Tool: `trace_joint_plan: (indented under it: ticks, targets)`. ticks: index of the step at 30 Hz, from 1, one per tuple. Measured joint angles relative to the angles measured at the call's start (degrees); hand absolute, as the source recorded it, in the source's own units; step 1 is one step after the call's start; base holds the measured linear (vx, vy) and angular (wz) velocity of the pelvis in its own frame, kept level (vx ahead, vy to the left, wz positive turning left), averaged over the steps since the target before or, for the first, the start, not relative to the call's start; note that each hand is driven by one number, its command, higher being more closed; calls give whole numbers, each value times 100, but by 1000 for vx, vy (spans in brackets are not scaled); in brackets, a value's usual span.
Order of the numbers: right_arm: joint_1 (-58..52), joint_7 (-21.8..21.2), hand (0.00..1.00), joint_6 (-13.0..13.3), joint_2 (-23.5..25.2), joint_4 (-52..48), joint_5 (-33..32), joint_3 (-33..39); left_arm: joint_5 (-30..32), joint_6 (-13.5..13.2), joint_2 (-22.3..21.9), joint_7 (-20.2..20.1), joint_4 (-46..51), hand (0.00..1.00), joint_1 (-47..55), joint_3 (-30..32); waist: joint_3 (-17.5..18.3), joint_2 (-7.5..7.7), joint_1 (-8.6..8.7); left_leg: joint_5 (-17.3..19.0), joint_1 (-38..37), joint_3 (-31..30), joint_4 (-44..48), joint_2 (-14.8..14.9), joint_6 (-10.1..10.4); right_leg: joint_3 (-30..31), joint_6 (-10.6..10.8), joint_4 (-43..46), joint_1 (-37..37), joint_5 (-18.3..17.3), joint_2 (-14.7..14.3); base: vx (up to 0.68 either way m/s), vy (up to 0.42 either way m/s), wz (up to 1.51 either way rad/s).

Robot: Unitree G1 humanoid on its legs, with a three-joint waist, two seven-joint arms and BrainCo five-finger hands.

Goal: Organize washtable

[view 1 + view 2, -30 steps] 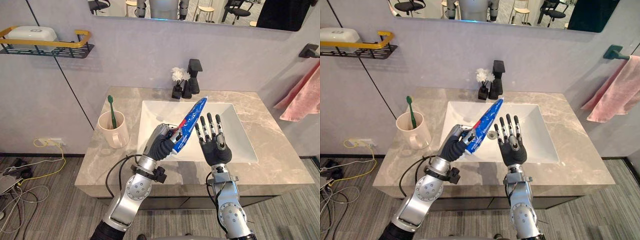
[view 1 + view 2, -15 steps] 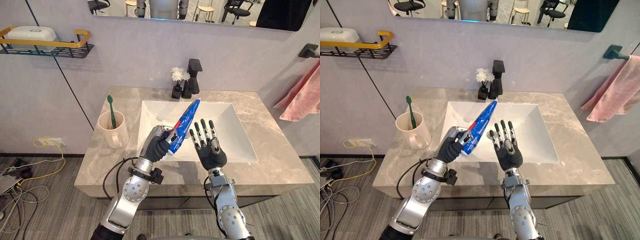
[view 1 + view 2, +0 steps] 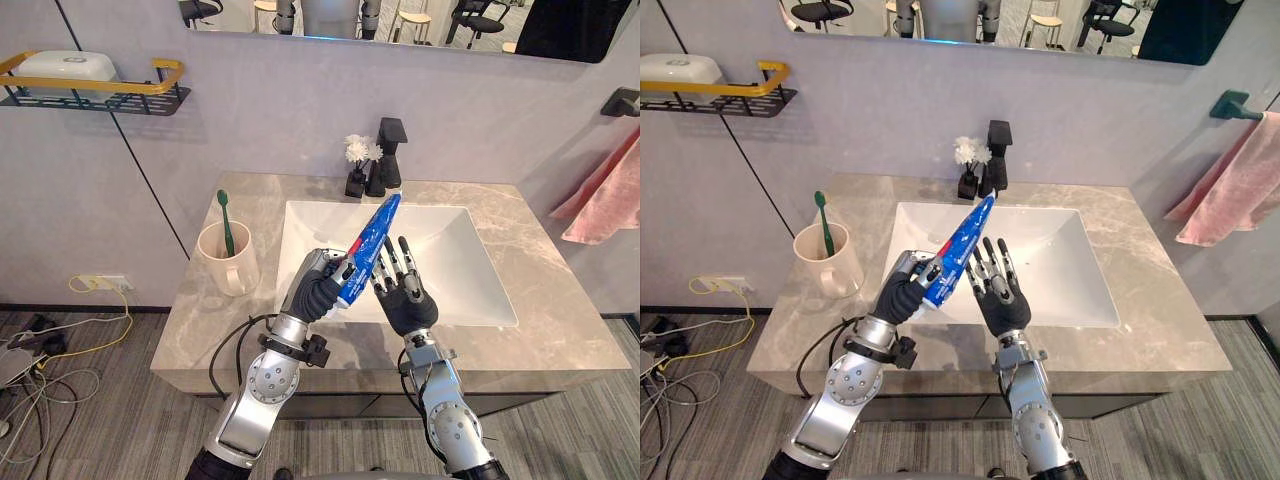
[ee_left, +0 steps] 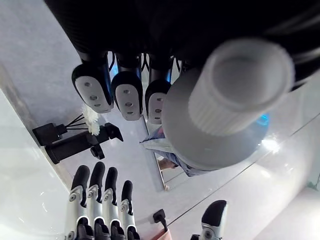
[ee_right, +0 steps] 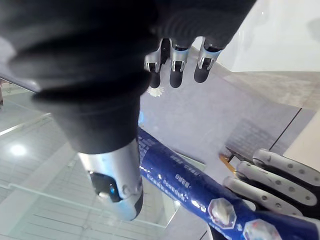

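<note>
A blue toothpaste tube [image 3: 372,238] with a white cap [image 4: 240,82] stands tilted above the front left of the white sink [image 3: 455,250]. My left hand [image 3: 315,292] is shut on its lower end. My right hand [image 3: 405,298] is open, its fingers [image 5: 172,57] straight and right beside the tube [image 5: 182,182], thumb [image 5: 117,187] on the tube's other side. I cannot tell whether it touches the tube. A beige cup [image 3: 228,268] with a green toothbrush [image 3: 224,222] stands on the counter to the left of the sink.
A black faucet [image 3: 388,155] and a small black vase with white flowers [image 3: 357,165] stand behind the sink. A wall shelf [image 3: 95,92] holds a white box at upper left. A pink towel [image 3: 605,195] hangs at the right. Grey marble counter [image 3: 560,300] surrounds the sink.
My right hand has moved left and closed in on the tube, from a gap beside it to right against it. The left hand and tube shifted only slightly.
</note>
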State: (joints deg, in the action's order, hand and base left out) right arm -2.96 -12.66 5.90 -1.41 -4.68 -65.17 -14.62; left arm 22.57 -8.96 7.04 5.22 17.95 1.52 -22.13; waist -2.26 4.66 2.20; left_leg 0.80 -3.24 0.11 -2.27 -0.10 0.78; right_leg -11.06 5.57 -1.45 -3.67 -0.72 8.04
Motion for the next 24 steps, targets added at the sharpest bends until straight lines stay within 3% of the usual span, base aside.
trace_joint_plan:
  ticks: [12,13,24]
  targets:
    - [626,27,0,36,-28,9,-50,-12,-63,0,-7,-25,78,100,-28,-204,-9,-13,-20,0,31,-14,9,-4,0,-12,0,0,16,0,0,0,0,0]
    - [707,27,100,37,-28,35,-75,-13,-65,-1,-7,-27,84,100,-34,-214,-9,-14,-18,0,40,-17,11,-6,0,-15,0,1,22,0,0,0,0,0]
    - [1115,115,100,59,-28,145,-188,-113,-171,13,-8,-106,69,100,-36,-255,-16,-24,-48,-1,44,-29,10,-17,-1,-30,0,2,20,0,3,0,0,0]
